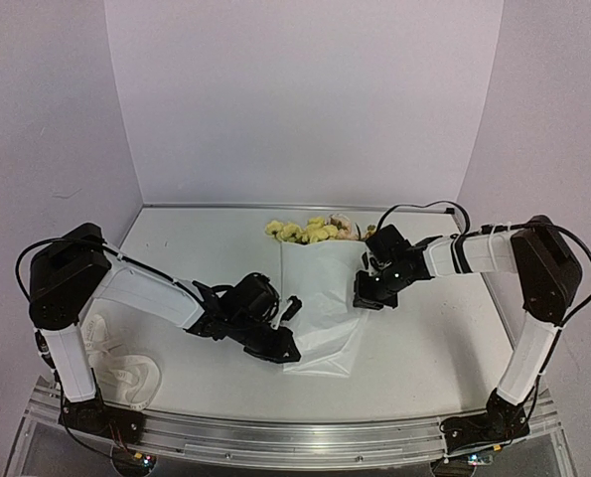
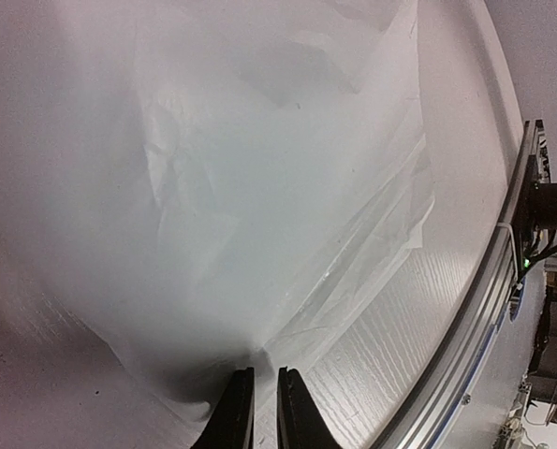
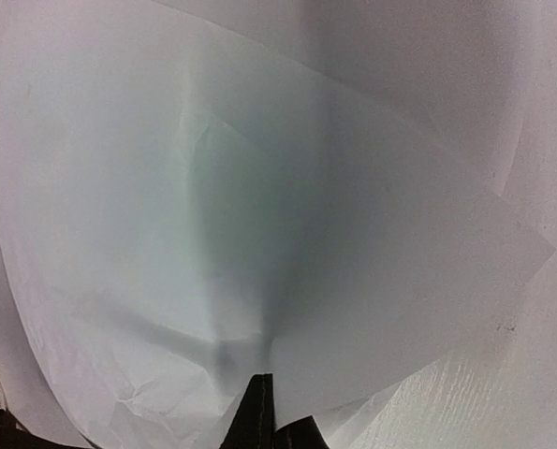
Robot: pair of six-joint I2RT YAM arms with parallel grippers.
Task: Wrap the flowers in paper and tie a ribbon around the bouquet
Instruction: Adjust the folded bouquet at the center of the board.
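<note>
The white paper [image 1: 320,298] lies folded over the flowers [image 1: 305,231], whose yellow and cream blooms stick out at its far end; the stems are hidden. My left gripper [image 1: 287,350] is at the paper's near left corner. In the left wrist view its tips [image 2: 261,372] stand a narrow gap apart where the paper [image 2: 259,187] gathers to a point; whether paper is pinched there does not show. My right gripper [image 1: 365,296] is at the paper's right edge, shut [image 3: 262,379] on the sheet [image 3: 259,187], which tents up from its tips. The ribbon [image 1: 126,376] lies coiled by the left arm's base.
The white table [image 1: 434,348] is walled at the back and on both sides. A metal rail [image 2: 484,309] runs along its near edge, close to my left gripper.
</note>
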